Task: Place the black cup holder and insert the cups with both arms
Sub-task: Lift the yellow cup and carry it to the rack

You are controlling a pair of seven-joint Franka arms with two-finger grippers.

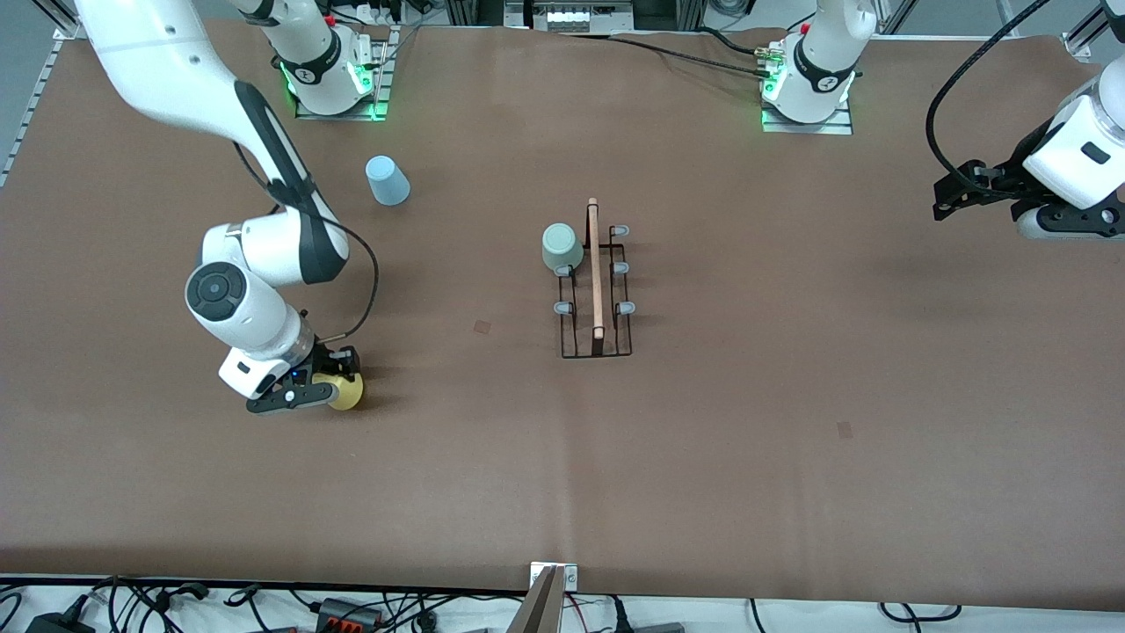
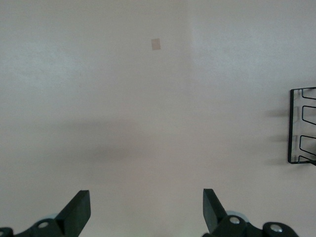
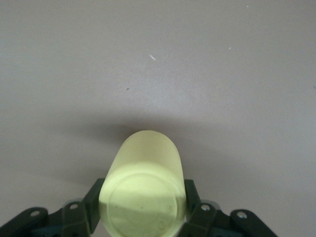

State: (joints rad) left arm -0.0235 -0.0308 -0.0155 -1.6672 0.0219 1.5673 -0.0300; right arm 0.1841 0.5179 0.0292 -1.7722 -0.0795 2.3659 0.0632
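Yellow cup (image 1: 348, 392), clamped by right gripper (image 1: 327, 387), is above brown table (image 1: 703, 440).

Brown table (image 1: 791, 422), cables (image 1: 352, 607) along edge

Grey-green cup (image 1: 562, 248) capping upright black holder (image 1: 597, 299)

Right end effector (image 1: 338, 387) low, fingers clamped, left end effector (image 2: 146, 210) raised, fingers spread, waiting.
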